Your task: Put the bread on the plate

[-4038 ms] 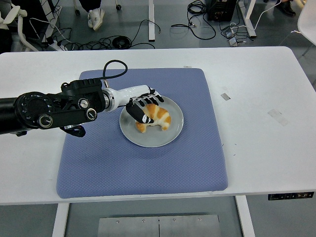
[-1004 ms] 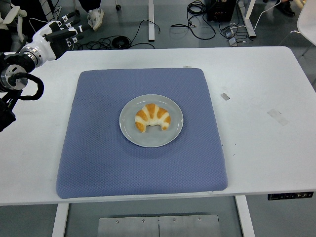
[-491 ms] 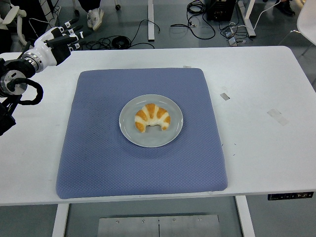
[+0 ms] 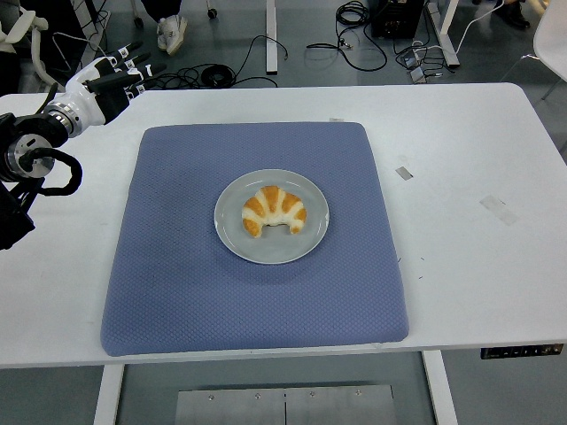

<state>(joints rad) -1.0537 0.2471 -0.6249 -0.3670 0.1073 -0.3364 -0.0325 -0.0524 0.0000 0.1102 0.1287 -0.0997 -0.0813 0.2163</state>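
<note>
Left hand (image 4: 113,80): far left corner of the table, fingers spread, holding nothing.
Mat (image 4: 177,292): blue, mid-table.
Plate (image 4: 232,237): on the mat's centre.
Bread (image 4: 274,210): on the plate, well apart from the hand.

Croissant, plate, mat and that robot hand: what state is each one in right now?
Croissant: lying on the plate, nothing holding it.
Plate: flat at the middle of the mat.
Mat: spread flat on the table.
Left hand: fingers open, empty, over the table's far left corner.
</note>
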